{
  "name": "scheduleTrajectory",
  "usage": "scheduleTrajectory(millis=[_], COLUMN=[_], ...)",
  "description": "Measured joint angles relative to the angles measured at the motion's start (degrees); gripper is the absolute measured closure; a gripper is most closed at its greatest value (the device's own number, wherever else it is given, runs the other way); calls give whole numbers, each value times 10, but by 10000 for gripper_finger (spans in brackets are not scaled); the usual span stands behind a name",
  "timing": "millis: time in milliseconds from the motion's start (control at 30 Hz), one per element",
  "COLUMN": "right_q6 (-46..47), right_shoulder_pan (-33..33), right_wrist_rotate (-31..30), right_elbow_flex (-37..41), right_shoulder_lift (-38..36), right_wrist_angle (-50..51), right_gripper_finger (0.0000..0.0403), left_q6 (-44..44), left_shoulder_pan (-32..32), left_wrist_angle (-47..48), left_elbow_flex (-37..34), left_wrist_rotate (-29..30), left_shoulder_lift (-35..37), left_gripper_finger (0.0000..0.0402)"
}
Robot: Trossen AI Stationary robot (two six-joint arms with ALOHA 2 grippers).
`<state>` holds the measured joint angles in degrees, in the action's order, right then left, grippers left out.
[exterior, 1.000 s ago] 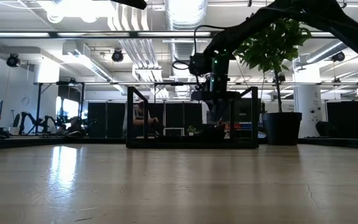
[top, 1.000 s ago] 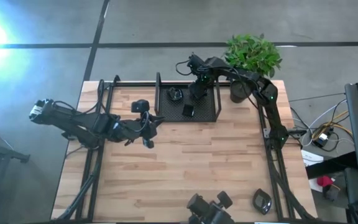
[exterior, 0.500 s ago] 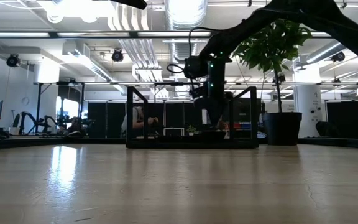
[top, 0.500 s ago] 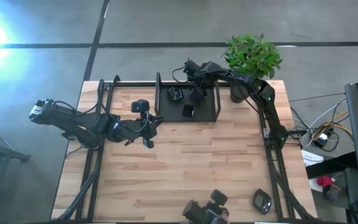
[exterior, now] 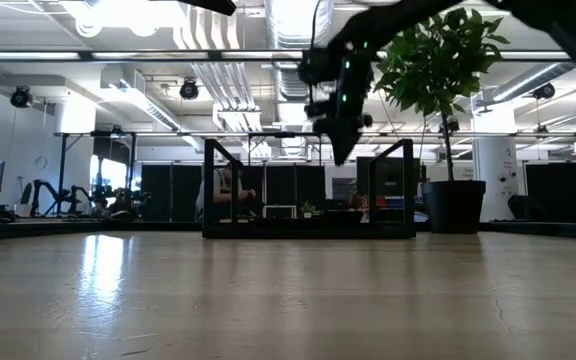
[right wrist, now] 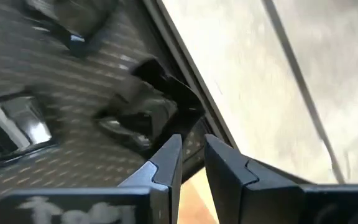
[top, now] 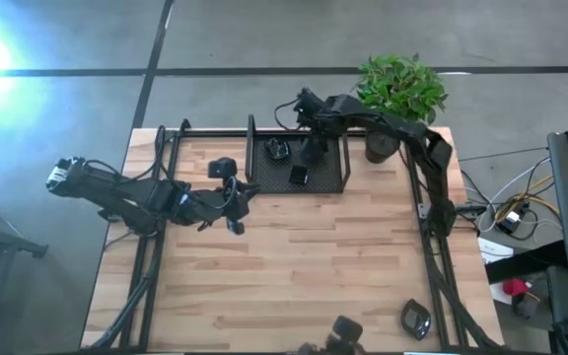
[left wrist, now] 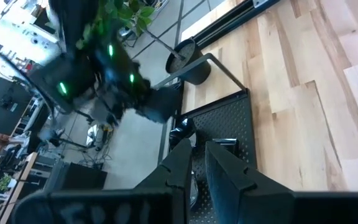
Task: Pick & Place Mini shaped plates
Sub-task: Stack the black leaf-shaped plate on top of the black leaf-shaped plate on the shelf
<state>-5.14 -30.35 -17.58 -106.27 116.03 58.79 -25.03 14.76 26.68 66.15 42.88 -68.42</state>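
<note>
Fingers of right gripper [right wrist: 190, 163] nearly pressed together, empty, above mesh tray [top: 328, 183] at counter's far edge; next: rise away from the tray

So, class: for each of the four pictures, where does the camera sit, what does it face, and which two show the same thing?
High: above the table, looking down; both arms, tray, plant.
Low: at tabletop height, facing the room; right arm above the tray.
Left wrist: on the left arm, facing the tray; own jaws.
Right wrist: on the right arm, over the tray; own jaws, a plate.
All four share the tray.
</note>
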Motion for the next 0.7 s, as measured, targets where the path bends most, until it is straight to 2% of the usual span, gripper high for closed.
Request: scheduleTrajectory(millis=[267, 433, 700], right_q6=[-10, 6, 36], right_shoulder_pan=[100, 186, 349], right_wrist_rotate=[-1, -2, -5], right_elbow_flex=[29, 68, 154], right_shoulder_lift=[-122, -204, -321], right_wrist_angle=[10, 9, 18], right_gripper_finger=[337, 337, 337], left_q6=[25, 47, 101], left_shoulder_pan=[0, 7, 73], left_wrist_angle=[1, 4, 12], left_elbow_flex=[0, 0, 0], left_wrist_rotate=[7, 7, 7], left_shoulder_lift=[1, 1, 1], left_gripper_finger=[356, 356, 356])
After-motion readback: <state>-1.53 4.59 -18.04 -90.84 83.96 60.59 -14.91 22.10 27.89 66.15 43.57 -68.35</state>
